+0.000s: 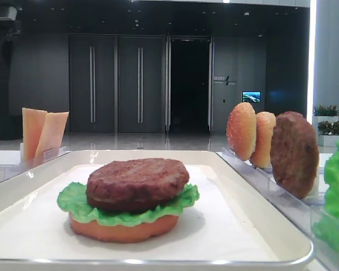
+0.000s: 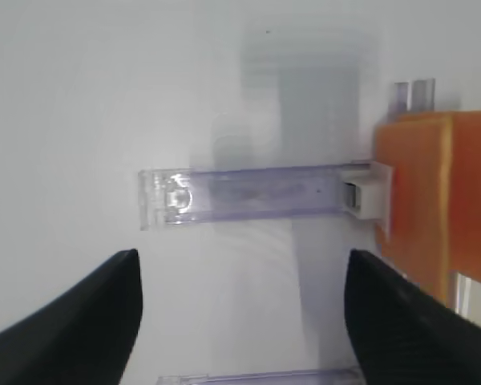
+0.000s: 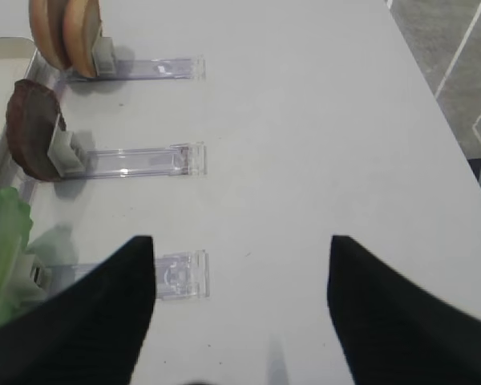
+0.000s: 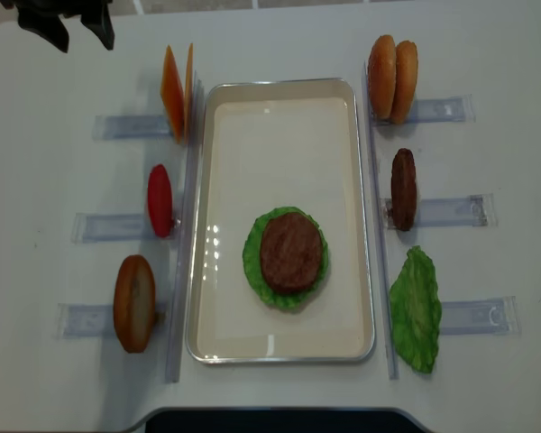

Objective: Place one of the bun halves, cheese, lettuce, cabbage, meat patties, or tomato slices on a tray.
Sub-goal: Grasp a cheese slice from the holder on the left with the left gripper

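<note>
The white tray (image 4: 352, 207) lies mid-table. On it, a meat patty (image 4: 291, 250) tops a lettuce leaf (image 4: 252, 262) over a reddish-orange disc (image 1: 124, 228). Two cheese slices (image 4: 176, 90) stand on edge in a clear rack left of the tray's far corner. My left gripper (image 4: 79, 38) hovers open at the far left, apart from the cheese. In its wrist view the left gripper (image 2: 242, 255) is empty, with the cheese (image 2: 433, 208) to the right. My right gripper (image 3: 240, 241) is open over bare table, nothing between its fingers.
Left of the tray, racks hold a tomato slice (image 4: 160, 200) and a bun half (image 4: 133, 302). On the right stand two bun halves (image 4: 392, 78), a patty (image 4: 403, 189) and a lettuce leaf (image 4: 416, 309). Clear rack rails (image 4: 451, 212) stick outward on both sides.
</note>
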Robot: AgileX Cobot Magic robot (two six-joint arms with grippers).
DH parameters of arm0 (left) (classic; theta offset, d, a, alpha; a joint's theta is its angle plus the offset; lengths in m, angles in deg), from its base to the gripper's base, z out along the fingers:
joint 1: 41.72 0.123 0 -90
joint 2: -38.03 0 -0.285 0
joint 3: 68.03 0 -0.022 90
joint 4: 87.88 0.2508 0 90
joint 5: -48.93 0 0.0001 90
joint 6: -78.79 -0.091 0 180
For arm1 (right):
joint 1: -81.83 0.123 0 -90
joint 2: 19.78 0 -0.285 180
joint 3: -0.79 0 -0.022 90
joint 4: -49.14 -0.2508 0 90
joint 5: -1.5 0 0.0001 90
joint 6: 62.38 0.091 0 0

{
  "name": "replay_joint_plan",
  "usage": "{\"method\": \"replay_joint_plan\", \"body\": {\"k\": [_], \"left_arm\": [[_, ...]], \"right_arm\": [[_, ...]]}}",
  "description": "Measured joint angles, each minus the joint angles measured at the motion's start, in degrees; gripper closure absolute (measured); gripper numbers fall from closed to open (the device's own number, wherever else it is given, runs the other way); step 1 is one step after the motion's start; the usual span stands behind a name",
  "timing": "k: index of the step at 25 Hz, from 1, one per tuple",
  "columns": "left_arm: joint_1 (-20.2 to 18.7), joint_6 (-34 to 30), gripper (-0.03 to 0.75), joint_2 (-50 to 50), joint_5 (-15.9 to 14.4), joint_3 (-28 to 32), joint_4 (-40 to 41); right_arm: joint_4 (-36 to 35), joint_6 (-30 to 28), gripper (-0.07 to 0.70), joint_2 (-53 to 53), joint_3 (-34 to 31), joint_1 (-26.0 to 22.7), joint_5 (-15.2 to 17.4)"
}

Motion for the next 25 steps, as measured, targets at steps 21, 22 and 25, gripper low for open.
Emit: {"method": "replay_joint_plan", "body": {"k": [21,22,25], "left_arm": [[-14.89,8.10,0.125,2.60,0.00,-0.07,1.96],[-14.89,8.31,0.127,2.66,0.00,-0.07,1.96],[-14.89,8.63,0.135,2.66,0.00,-0.07,2.08]], "right_arm": [[0.00,0.00,0.161,0.00,-0.06,0.00,0.00],[0.00,0.00,0.161,0.00,-0.06,0.00,0.00],[0.00,0.00,0.161,0.00,-0.06,0.00,0.00]]}}
